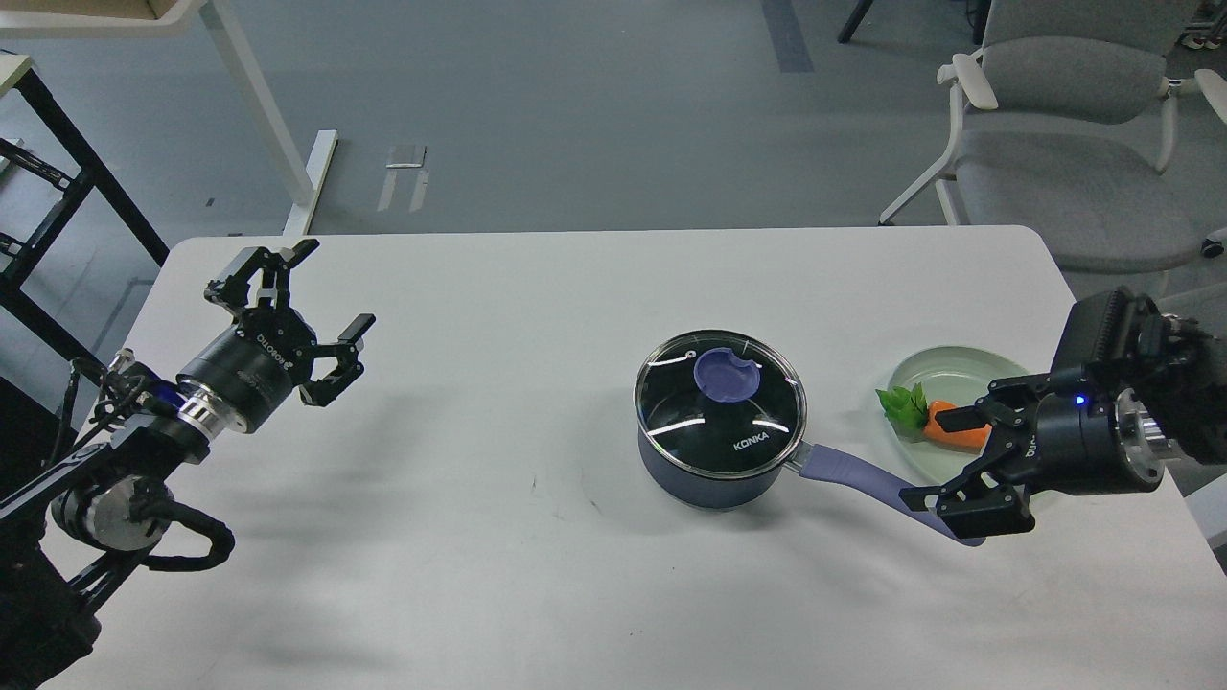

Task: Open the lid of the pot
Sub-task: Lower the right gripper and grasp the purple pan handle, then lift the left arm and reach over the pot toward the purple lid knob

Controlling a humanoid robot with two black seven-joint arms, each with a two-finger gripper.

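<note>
A dark blue pot (pixel 707 479) stands at the table's middle right, with a glass lid (pixel 720 403) on it and a purple knob (pixel 727 374) on top. Its purple handle (pixel 853 476) points right and toward me. My right gripper (pixel 944 458) is open, low over the far end of the handle, in front of the plate. My left gripper (pixel 309 304) is open and empty at the far left, well away from the pot.
A pale green plate (pixel 959 368) with a toy carrot (pixel 944 426) lies right of the pot, partly hidden by my right arm. A grey chair (pixel 1064 125) stands beyond the table's right corner. A black rack (pixel 38 192) is at the far left.
</note>
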